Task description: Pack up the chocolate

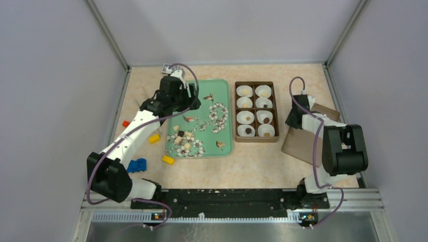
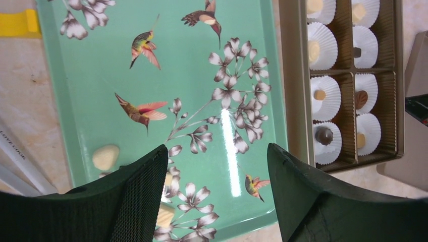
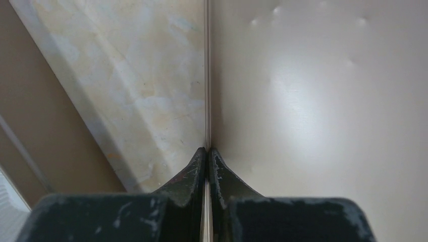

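Several small chocolates (image 1: 182, 139), cream, tan and dark, lie at the near left of the green tray (image 1: 224, 88). In the left wrist view a cream chocolate (image 2: 105, 157) and a ridged tan one (image 2: 164, 215) lie on the tray (image 2: 101, 80). The brown box (image 1: 256, 112) has white paper cups, some holding chocolates (image 2: 324, 135). My left gripper (image 1: 188, 101) (image 2: 217, 147) is open and empty, high over the tray. My right gripper (image 1: 295, 115) (image 3: 207, 149) is shut on the thin edge of the box lid (image 1: 303, 143) (image 3: 313, 91), to the right of the box.
Two yellow blocks (image 1: 154, 138) (image 1: 168, 160), a red block (image 1: 125, 123) and a blue block (image 1: 137, 165) lie left of and near the tray. Grey walls enclose the table on three sides. A metal rail (image 1: 227, 216) runs along the near edge.
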You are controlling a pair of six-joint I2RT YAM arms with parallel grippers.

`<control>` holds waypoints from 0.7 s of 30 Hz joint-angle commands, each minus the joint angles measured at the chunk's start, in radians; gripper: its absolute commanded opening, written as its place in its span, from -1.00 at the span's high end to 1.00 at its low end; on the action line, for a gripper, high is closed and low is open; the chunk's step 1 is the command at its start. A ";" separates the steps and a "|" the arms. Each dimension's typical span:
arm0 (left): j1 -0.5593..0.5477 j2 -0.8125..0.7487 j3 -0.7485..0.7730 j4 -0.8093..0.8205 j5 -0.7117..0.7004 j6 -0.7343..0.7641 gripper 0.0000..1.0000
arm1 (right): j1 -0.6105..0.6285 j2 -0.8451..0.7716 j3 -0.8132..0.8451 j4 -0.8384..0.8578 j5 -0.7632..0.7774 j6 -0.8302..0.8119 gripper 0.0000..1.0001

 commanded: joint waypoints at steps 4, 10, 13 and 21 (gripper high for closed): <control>-0.006 0.006 0.011 0.056 0.087 -0.019 -0.54 | -0.008 -0.004 0.007 -0.041 0.062 -0.003 0.91; -0.007 0.003 0.003 0.071 0.112 -0.020 -0.54 | -0.008 0.017 0.013 -0.051 0.078 -0.003 0.68; -0.008 0.016 0.014 0.074 0.134 -0.016 -0.54 | -0.008 -0.001 0.023 -0.067 0.080 -0.002 1.00; -0.009 0.062 0.086 0.068 0.205 -0.002 -0.70 | -0.008 -0.172 0.032 -0.119 0.080 0.007 1.00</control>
